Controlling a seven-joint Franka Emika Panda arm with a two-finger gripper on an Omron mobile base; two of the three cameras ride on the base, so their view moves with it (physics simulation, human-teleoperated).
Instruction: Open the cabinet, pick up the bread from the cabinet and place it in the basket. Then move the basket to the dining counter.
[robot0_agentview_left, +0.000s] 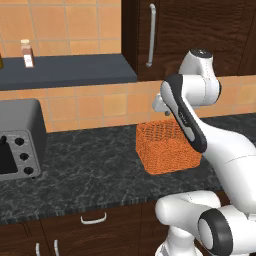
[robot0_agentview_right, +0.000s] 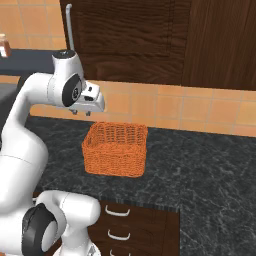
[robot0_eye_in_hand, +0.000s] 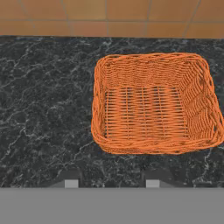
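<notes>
- The basket (robot0_eye_in_hand: 153, 105) sits empty on the black speckled worktop (robot0_eye_in_hand: 43, 109), its open top facing up. In the hand view it lies from centre out toward 3 o'clock.
- In the right base view the basket (robot0_agentview_right: 116, 149) sits just below the gripper (robot0_agentview_right: 82, 113), at about 5 o'clock from it, and they are apart.
- The gripper hangs over the worktop, pointing down. The fingertips (robot0_eye_in_hand: 71, 183) show low in the hand view with a gap between them and nothing in it. How wide the jaws are meant to stand I cannot tell.
- The cabinet (robot0_agentview_left: 185, 35) is shut, with its long silver bar handle (robot0_agentview_left: 151, 35) at 12 o'clock above the basket in the left base view. The bread is presumably behind that door.
- By my judgement the task is at its start, with the door unopened.
- The bar handle looks stiff and smooth. A grip around its middle, jaws across the bar, seems safest against slipping.
- The bread is probably light and somewhat soft. A gentle pinch across its widest part should do.
- The basket looks light and slightly springy, with flared woven walls. Its rim (robot0_eye_in_hand: 151, 148) on one long side is the likely place to grip, one finger inside and one outside.
- Held by one wall it may tilt, so the bread could roll.
- A toaster oven (robot0_agentview_left: 17, 142) stands well apart at 9 o'clock in the left base view.
</notes>
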